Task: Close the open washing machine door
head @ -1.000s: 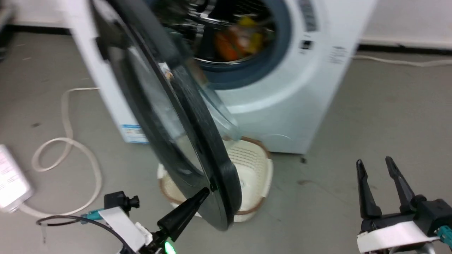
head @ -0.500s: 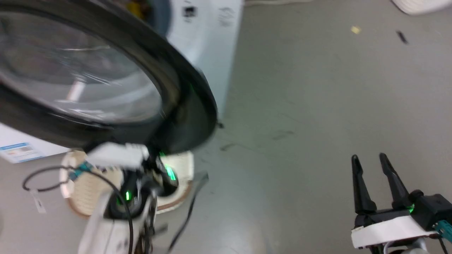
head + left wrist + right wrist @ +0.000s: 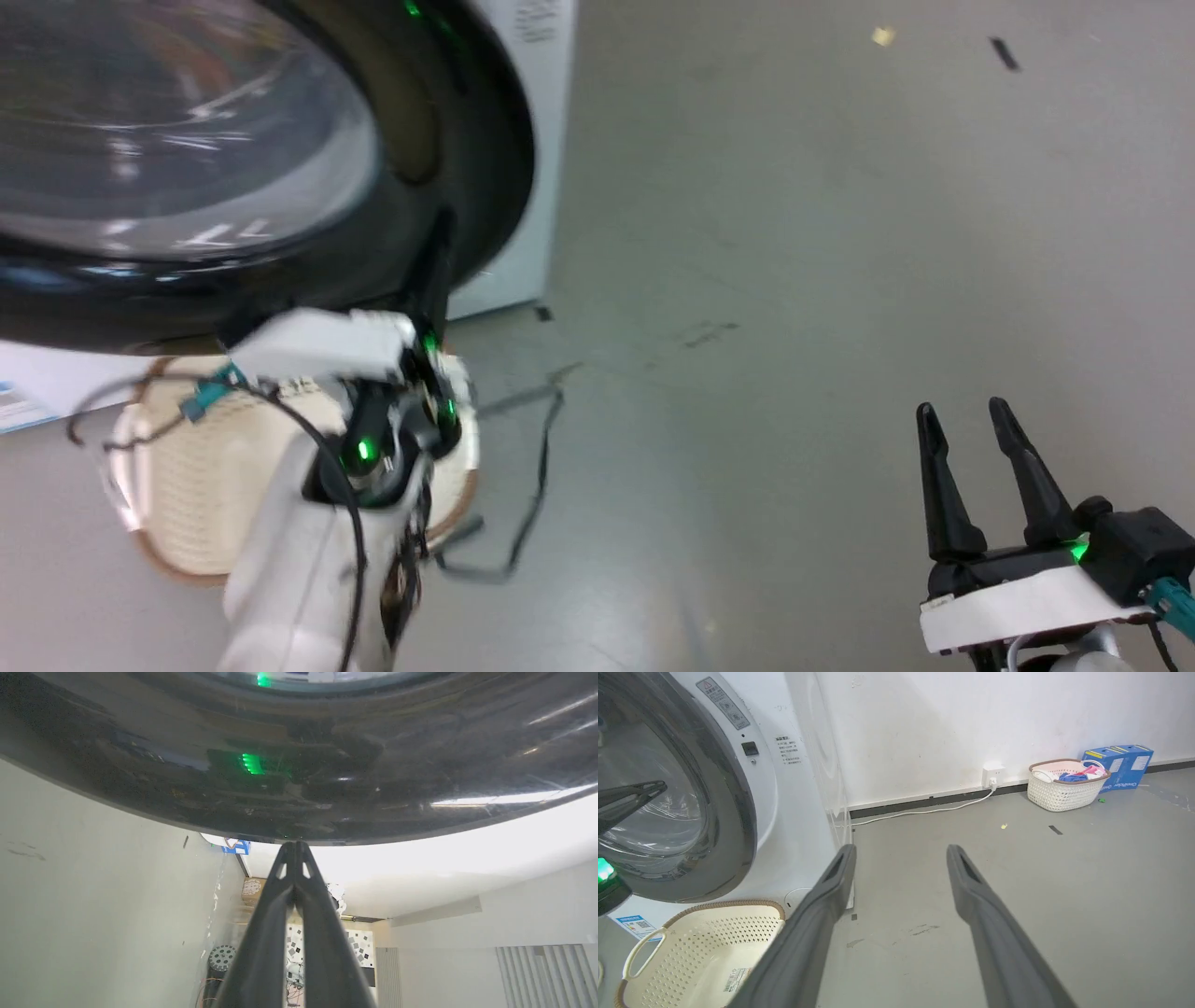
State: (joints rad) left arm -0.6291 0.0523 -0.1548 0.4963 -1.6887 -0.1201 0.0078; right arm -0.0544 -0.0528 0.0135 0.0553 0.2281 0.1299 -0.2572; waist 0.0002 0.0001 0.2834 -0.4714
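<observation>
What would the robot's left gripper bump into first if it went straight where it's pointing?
The washing machine door. The left gripper, shut, points at the door's glossy black rim, its tips right at the rim's edge; whether they touch is hard to tell.

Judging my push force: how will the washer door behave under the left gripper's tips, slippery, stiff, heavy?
Likely slippery: the door has a glossy, curved rim, and the left gripper meets it on shut, narrow tips that could skid. Probably stiff, so a push should carry through. Its thick rim and glass suggest some weight.
</observation>
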